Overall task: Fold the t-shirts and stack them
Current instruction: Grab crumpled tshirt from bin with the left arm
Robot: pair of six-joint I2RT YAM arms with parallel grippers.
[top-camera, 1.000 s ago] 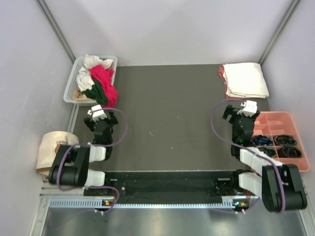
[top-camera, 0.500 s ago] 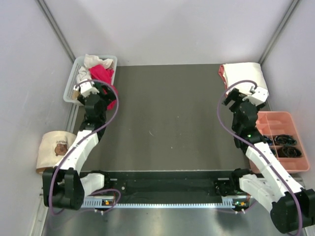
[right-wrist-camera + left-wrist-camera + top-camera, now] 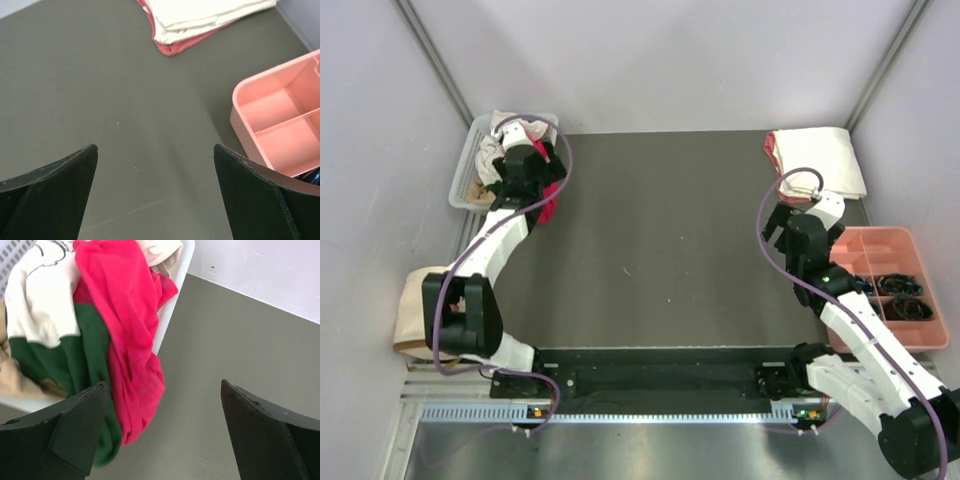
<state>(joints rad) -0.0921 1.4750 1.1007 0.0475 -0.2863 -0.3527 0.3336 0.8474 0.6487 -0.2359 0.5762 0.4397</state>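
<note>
A white basket (image 3: 463,182) at the far left holds a heap of unfolded t-shirts. In the left wrist view a crimson shirt (image 3: 125,330) hangs over the basket rim (image 3: 172,310) onto the table, beside a dark green shirt (image 3: 85,360), a cream one (image 3: 40,300) and a tan one (image 3: 17,382). My left gripper (image 3: 525,162) (image 3: 163,385) is open and empty just above the hanging crimson shirt (image 3: 549,198). A folded stack (image 3: 817,162) (image 3: 200,12), cream on top of salmon-pink (image 3: 172,48), lies at the far right. My right gripper (image 3: 788,228) (image 3: 155,147) is open and empty over bare table, short of the stack.
A pink compartment tray (image 3: 895,285) (image 3: 270,115) with dark small items sits at the right edge, close to my right arm. A round beige bag (image 3: 415,310) stands at the left edge, partly behind my left arm. Grey walls enclose the table.
My left arm has stretched farther to the basket, its gripper now over the hanging crimson shirt. My right gripper has drawn back a little, away from the folded stack.
</note>
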